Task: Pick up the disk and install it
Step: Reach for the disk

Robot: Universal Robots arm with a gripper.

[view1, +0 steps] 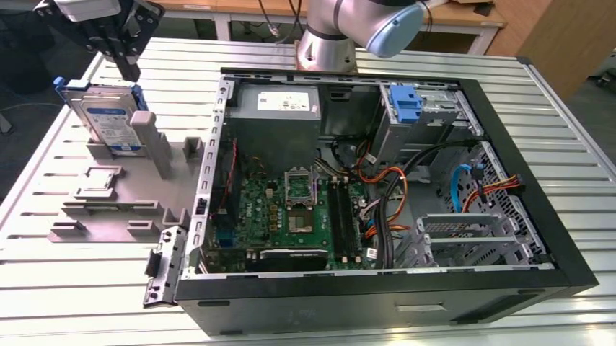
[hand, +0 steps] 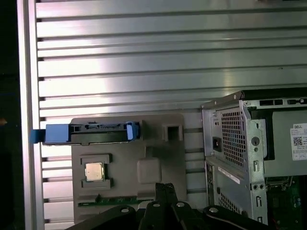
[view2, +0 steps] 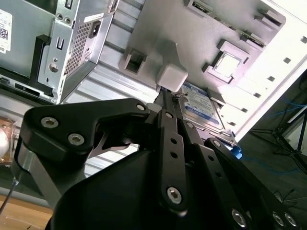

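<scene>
Claw: its fingers look pressed together with nothing between them. In the exterior view the claw [view1: 129, 72] hangs just above the disk without touching it.
Disk: the disk [view1: 104, 119] stands on edge in a slot of the grey fixture [view1: 115, 209], on the table [view1: 568, 144], at the exterior view's left of the open computer case [view1: 385, 292].
Exterior view: shows the disk's labelled face and the inside of the case, with a blue bracket [view1: 409, 104] in an upper bay.
First wrist view: shows the disk [hand: 86, 133] from its upper edge as a blue-framed strip, with a small square chip [hand: 94, 171] seated in the fixture [hand: 158, 143] and the claw [hand: 165, 186] over the fixture.
Second wrist view: looks along the claw [view2: 163, 96] to the disk's label [view2: 204, 108].
</scene>
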